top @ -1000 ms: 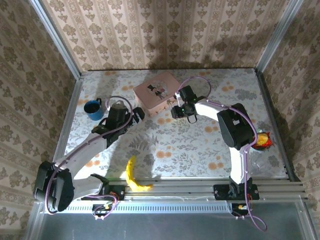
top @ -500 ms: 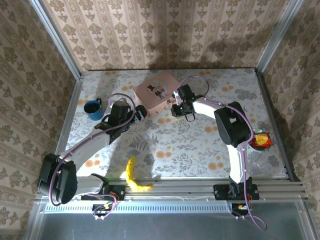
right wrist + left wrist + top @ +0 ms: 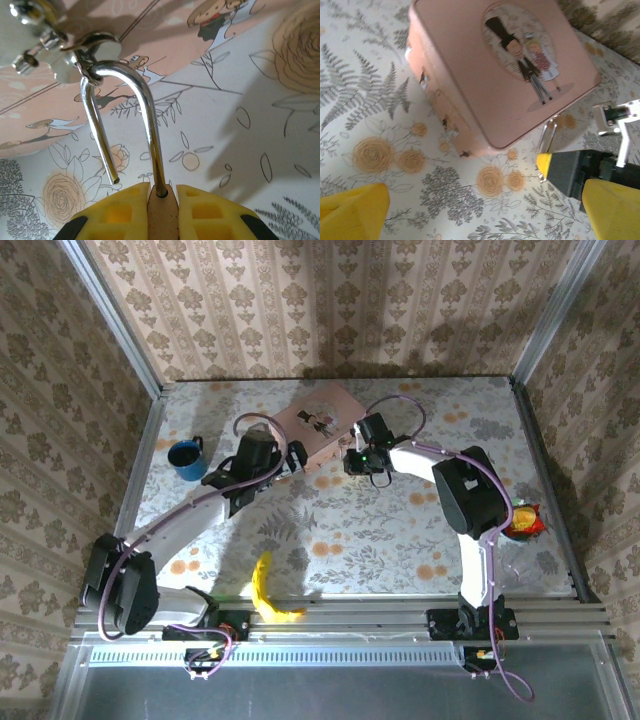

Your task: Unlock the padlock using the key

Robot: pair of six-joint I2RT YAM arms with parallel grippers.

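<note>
- A blue mug (image 3: pixel 185 455) stands at the left of the floral-patterned counter (image 3: pixel 400 530), well apart from both arms' tips.
- A yellow banana (image 3: pixel 265 590) lies near the front edge, apart from everything else.
- The left arm's yellow fingers (image 3: pixel 350 209) are spread wide with nothing between them. They are close to the left side of the box, not around it.
- A pink rectangular box (image 3: pixel 318 422) with a bride and groom pictured on its lid sits at the back centre, between the two arms' tips.
- The tiny brass padlock (image 3: pixel 151 135) hangs at the box's right-hand side, its silver shackle hooked through the metal ring of the box's clasp (image 3: pixel 95 42).
- The right wrist view shows the shackle's short leg standing free of the body. From above the lock is too small to make out. The left wrist view catches the shackle as a silver loop.
- The right arm's yellow fingers (image 3: pixel 120 212) are clamped on the padlock's brass body.
- A red and yellow snack packet (image 3: pixel 522 520) lies by the right edge, behind the right arm.
</note>
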